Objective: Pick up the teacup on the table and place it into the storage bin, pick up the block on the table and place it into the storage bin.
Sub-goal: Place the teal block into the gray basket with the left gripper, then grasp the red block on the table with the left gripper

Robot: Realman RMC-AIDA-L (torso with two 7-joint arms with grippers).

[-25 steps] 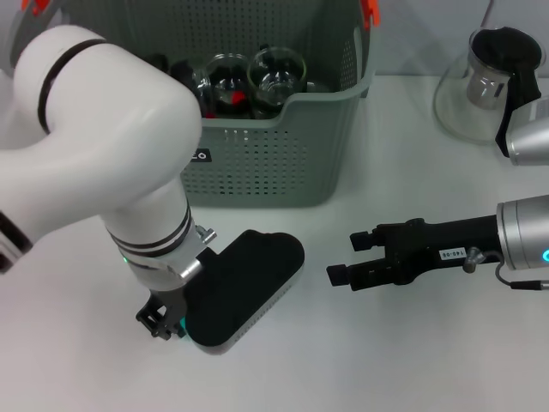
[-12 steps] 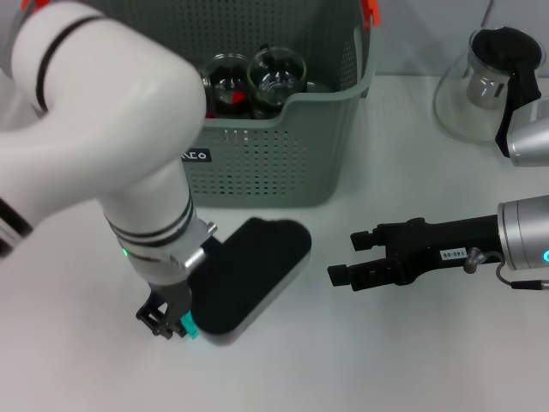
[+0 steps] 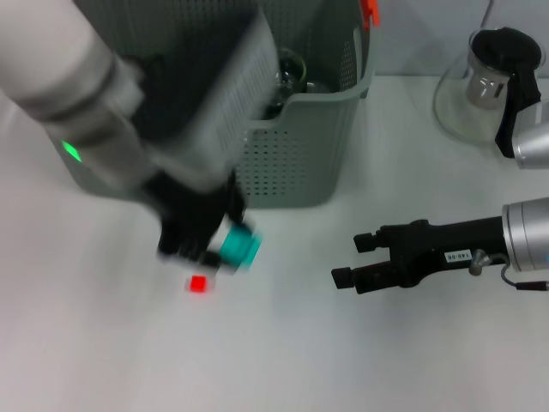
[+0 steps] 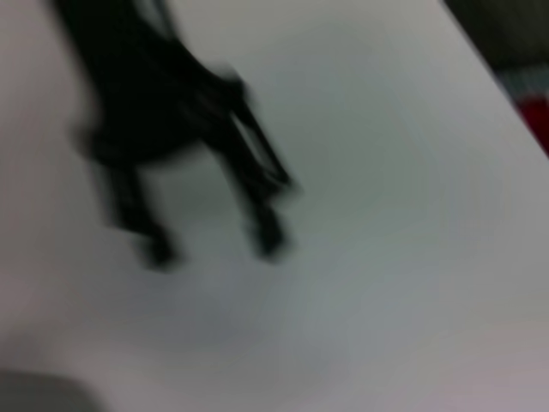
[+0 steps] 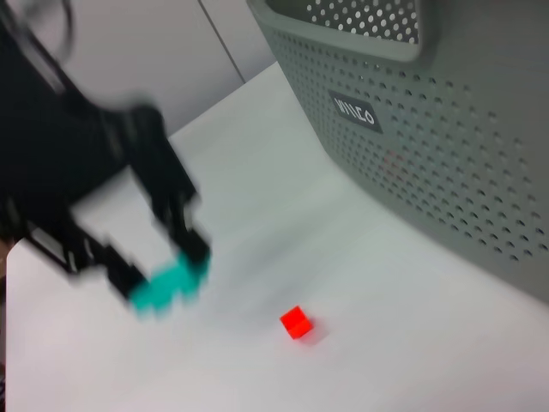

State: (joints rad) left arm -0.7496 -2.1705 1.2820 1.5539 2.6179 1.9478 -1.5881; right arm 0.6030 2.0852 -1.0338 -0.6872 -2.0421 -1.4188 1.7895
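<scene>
My left gripper point(image 3: 225, 249) hangs blurred above the table in front of the storage bin point(image 3: 296, 159), shut on a teal block point(image 3: 238, 247). The right wrist view shows the same teal block point(image 5: 168, 284) between the black fingers point(image 5: 176, 206), clear of the table. On the table just below lies a small red cube point(image 3: 198, 284), which also shows near the bin wall point(image 5: 446, 154) as a red cube point(image 5: 296, 323). A glass teacup point(image 3: 292, 67) peeks out inside the bin behind my left arm. My right gripper point(image 3: 353, 260) rests open and empty, low over the table at the right.
A glass teapot point(image 3: 485, 86) with a black lid and handle stands at the back right. The bin's orange handle clip point(image 3: 369, 12) is at its right corner. The left wrist view holds only a blurred black two-pronged shape point(image 4: 163, 129) over white table.
My left arm has swung up and toward the bin, lifting the teal block off the table. The red cube, hidden before, now shows. The right arm has stayed put.
</scene>
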